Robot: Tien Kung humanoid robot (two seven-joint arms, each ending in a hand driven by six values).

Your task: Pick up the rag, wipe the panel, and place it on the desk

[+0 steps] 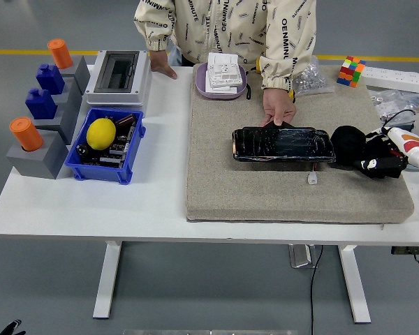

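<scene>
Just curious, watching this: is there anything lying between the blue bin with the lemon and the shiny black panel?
In the head view, only bare white table and grey felt mat separate the blue bin from the black panel; nothing sits there.

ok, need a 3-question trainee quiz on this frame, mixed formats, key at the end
1. True or false: the person's hand rests on the far edge of the black panel.
2. Multiple choice: what lies in the blue bin on the left of the table?
A. a colour cube
B. a yellow lemon-like object
C. the black rag
3. Fill in: the black rag lies on the beige mat just to the ____ of the panel, as seen in the head view, at the robot's right hand.

Key:
1. True
2. B; the yellow lemon-like object sits among small dark parts.
3. right
</scene>
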